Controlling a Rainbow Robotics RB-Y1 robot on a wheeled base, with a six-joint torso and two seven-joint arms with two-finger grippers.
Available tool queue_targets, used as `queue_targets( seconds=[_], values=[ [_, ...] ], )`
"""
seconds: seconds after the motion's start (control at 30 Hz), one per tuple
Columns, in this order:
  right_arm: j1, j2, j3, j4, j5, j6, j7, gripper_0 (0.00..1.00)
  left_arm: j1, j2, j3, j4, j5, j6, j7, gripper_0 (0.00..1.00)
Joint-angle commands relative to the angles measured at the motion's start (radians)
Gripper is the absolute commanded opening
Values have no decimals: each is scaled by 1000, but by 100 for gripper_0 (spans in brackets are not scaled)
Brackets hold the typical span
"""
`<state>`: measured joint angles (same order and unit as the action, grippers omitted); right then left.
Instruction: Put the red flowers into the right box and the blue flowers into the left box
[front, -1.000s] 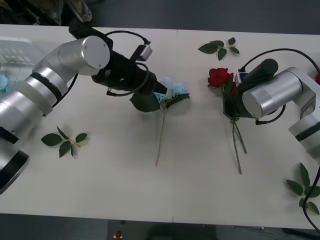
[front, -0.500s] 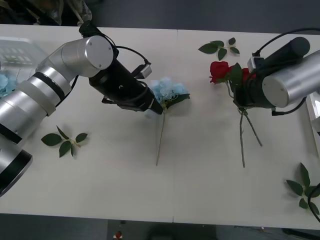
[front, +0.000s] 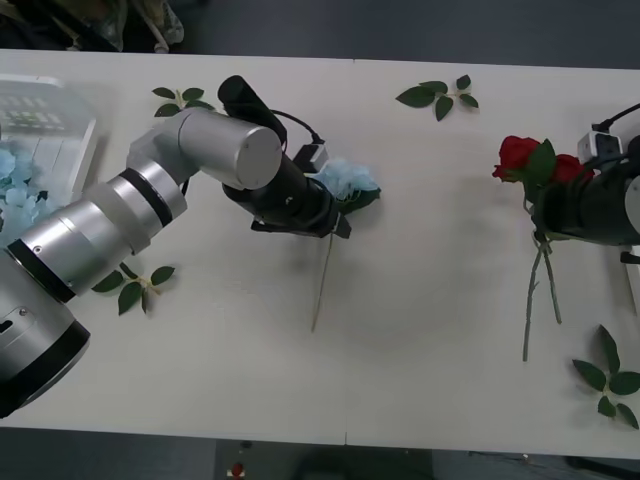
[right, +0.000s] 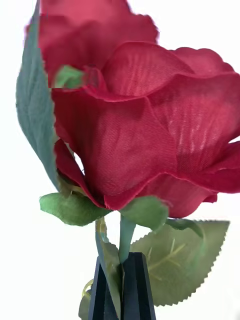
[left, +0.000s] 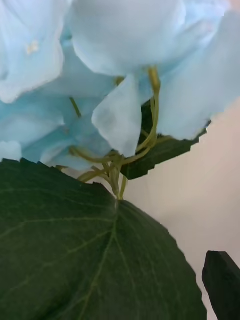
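The right gripper (right: 121, 285) is at the right edge of the surface (front: 400, 360), its black fingers pinched together on the stems of the red flowers (front: 519, 155) just below the blooms. Two thin stems hang from it toward the near side, crossing each other, with the roses and a green leaf facing left.

Toward the middle, the left gripper (front: 338, 215) reaches in from the left to a blue flower (front: 343, 178) that lies on the surface with its stem running toward the near edge. One black finger (left: 222, 282) shows beside a big green leaf under the pale blue petals; that gripper is open and has not closed on anything.

At the far left sits the ribbed white left box (front: 45, 125), with more blue flowers (front: 14, 185) in it. Loose leaf sprigs (front: 440, 95) lie scattered about the surface.
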<state>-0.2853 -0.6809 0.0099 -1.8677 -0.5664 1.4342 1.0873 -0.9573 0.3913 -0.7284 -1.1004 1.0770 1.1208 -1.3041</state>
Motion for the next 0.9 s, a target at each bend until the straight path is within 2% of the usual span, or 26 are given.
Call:
queue_targets(
  seconds=[0.03, 0.07, 0.1, 0.13, 0.17, 0.2, 0.3, 0.33, 0.43, 0.73, 0.9],
  values=[
    [-23, -20, -14, 5, 3, -35, 20, 0, -54, -11, 12, -13, -9, -6, 25, 100],
    [-23, -22, -14, 9, 2, -41, 22, 0, -54, -14, 9, -10, -12, -6, 26, 100],
    [-23, -23, -16, 15, 0, -46, 22, 10, -52, -15, 7, -10, -15, -6, 29, 100],
    [-23, -25, -14, 15, -1, -52, 23, 25, -49, -15, 7, -10, -20, -7, 31, 100],
    [-23, -25, -14, 16, -1, -58, 25, 50, -43, -17, 7, -10, -23, -15, 32, 96],
    [-25, -26, -14, 19, -3, -64, 28, 63, -37, -17, 7, -10, -28, -23, 32, 92],
    [-23, -25, -14, 21, -6, -75, 39, 82, -15, -17, 7, -10, -43, -55, 32, 80],
    [-23, -25, -14, 22, -7, -77, 42, 86, -8, -17, 7, -10, -48, -64, 32, 75],
    [-23, -25, -14, 21, -12, -77, 52, 89, -5, -17, 6, -10, -60, -67, 32, 71],
    [-23, -23, -14, 21, -36, -28, 80, 89, -3, -17, -36, -4, -95, -88, 42, 71],
    [-3, -23, -14, 21, -17, 12, 75, 89, -3, -17, -62, -3, -112, -88, 43, 67]
  ],
)
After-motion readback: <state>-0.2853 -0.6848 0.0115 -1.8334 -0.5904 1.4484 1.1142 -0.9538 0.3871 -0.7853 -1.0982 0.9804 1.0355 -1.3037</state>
